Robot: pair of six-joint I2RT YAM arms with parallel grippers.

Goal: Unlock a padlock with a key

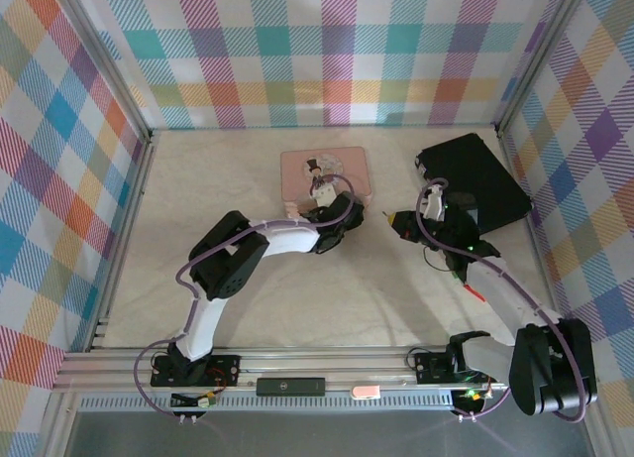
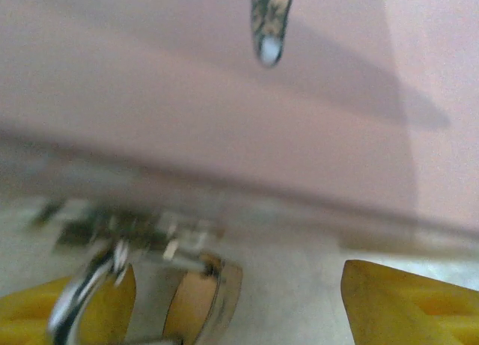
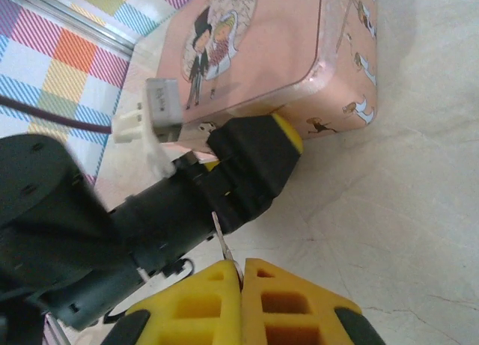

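Left gripper (image 1: 349, 215) straddles the padlock (image 2: 202, 300) beside the pink tin's (image 1: 297, 179) edge.

A robot lab cell, with plaid cloth walls (image 1: 317, 51) and aluminium rails (image 1: 297, 363) around a table (image 1: 396, 298).

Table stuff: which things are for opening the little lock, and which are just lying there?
For the job:
- padlock, between the left gripper fingers
- key, a thin metal sliver pinched in the right gripper

Just lying about:
- pink tin
- black flat object
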